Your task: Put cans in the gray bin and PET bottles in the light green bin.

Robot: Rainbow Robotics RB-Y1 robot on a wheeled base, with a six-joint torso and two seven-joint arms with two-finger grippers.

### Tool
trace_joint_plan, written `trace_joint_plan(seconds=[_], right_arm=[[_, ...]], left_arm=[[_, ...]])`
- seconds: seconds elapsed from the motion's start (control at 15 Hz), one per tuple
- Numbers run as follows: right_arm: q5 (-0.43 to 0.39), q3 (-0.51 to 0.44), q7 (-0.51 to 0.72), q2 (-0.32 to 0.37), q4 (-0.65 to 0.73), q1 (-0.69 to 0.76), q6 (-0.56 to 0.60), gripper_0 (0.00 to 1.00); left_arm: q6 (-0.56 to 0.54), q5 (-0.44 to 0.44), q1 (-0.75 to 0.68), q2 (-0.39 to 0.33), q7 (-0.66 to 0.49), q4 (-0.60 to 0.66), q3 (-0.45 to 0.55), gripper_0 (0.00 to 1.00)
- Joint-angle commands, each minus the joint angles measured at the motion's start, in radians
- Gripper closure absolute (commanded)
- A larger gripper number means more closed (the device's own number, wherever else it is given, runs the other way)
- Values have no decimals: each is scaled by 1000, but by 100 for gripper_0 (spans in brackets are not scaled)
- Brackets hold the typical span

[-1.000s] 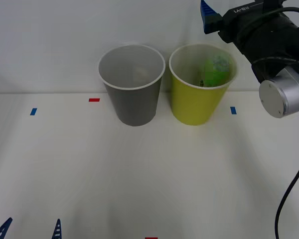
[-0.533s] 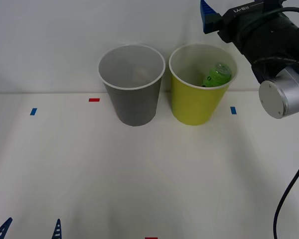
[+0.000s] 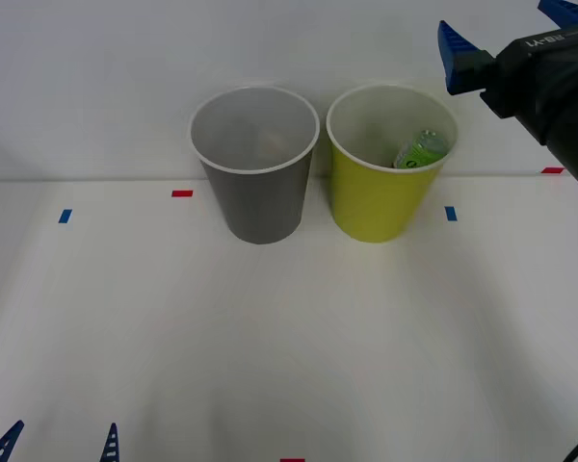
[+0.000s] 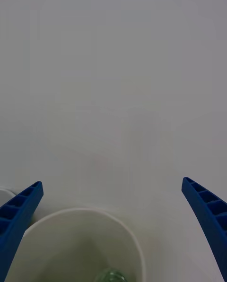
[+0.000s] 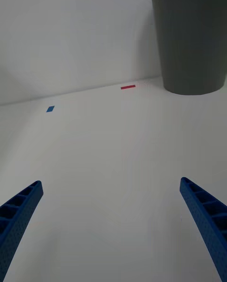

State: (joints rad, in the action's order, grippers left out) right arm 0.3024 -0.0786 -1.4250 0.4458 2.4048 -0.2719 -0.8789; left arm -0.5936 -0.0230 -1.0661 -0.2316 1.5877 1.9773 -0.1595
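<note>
Right tool point(image 3: 506, 34): raised above and just to the right of the light green bin point(image 3: 380, 207), blue ribbed fingers point(image 3: 453, 43) spread wide and holding nothing. In the right wrist view the right tool point(image 4: 113, 230) shows its two fingers parted at either side, with the white rim of the light green bin point(image 4: 75, 212) beneath and between them.

Left tool point(image 3: 56, 445): low at the near edge of the surface point(image 3: 289, 346), well apart from the light green bin and to its left; two blue fingertips are visible, separated, with nothing between them. In the left wrist view the left tool point(image 5: 111, 230) is likewise spread over bare surface point(image 5: 113, 159), with the gray bin point(image 5: 191, 41) beyond it.

PET bottle point(image 3: 421, 149): one, lying tilted inside the light green bin against its right inner wall. Bright green label; its cap end cannot be made out. In the right wrist view a small part of the PET bottle point(image 4: 109, 276) appears at the bottom of the bin's white interior.

Light green bin: one, a tall tapered round yellow-green bucket with white rim and white inside, standing upright on the surface.

Gray bin point(image 3: 257, 183): one, same shape and size, dark gray with white rim and pale inside, standing upright just to the left of the light green bin; rims near, whether touching cannot be told.

Tape marks on the surface: two blue, three red, to both sides of the light green bin.
</note>
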Motion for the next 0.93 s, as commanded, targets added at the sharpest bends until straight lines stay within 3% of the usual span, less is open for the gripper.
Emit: trace_joint_plan(seconds=[0.07,0.4,0.73,0.93], right_arm=[[-55,-41,120,22,148,141,-6,0],[-203,-70,279,18,213,339,-6,0],[-209,-76,261,-93,213,525,71,0],[-146,-86,256,-75,213,548,67,0]], left_arm=[[0,0,0,0,0,0,0,0],[0,0,0,0,0,0,0,0],[0,0,0,0,0,0,0,0],[0,0,0,0,0,0,0,0]])
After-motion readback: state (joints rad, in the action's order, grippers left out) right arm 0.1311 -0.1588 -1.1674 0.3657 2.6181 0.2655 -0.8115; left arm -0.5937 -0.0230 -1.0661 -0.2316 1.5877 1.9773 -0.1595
